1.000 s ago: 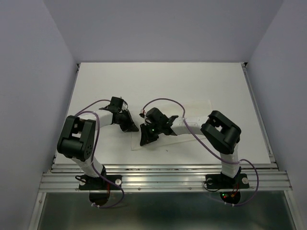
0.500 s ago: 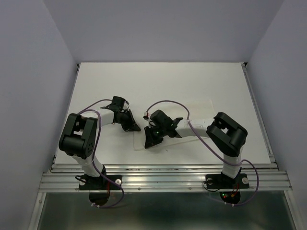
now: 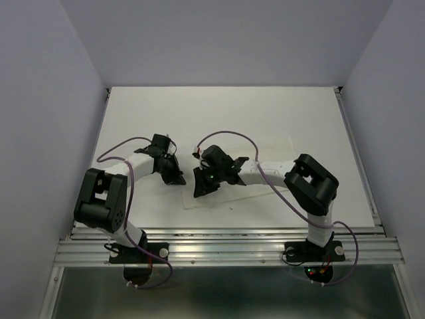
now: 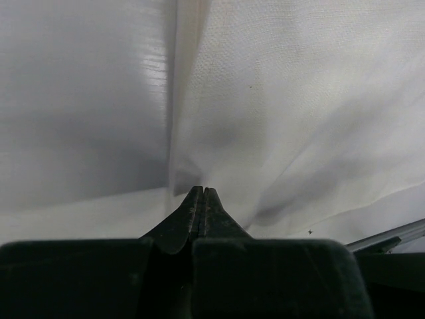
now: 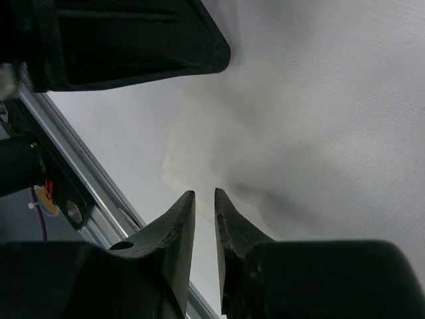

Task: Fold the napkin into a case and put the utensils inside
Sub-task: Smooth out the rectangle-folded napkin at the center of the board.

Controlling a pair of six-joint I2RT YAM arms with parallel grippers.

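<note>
Napkin (image 3: 229, 196): thin white sheet, slightly see-through, nearly the same white as the desk (image 3: 232, 113). It lies spread on the near half, running from a corner close to the front edge up and away to the right. The right arm crosses over its middle.

Napkin, left end: the left wrist view shows the fabric (image 4: 299, 100) raised off the surface, with one long crease running straight down into the fingertips.

Left claw (image 3: 176, 176): at the napkin's left edge. Its jaws are pressed fully together (image 4: 200, 193) with no gap showing. The sheet's folds converge on the tips, so it reads as a pinch on the napkin.

Right claw (image 3: 201, 189): just beside the left claw, over the napkin's near-left corner. Its jaws (image 5: 203, 196) stand a narrow slit apart, tips pointing down at the sheet (image 5: 299, 119), with nothing caught between them. Whether the tips touch the fabric cannot be told.

Rail (image 5: 99, 199): a metal strip along the front edge of the desk, close to the napkin's corner.
</note>
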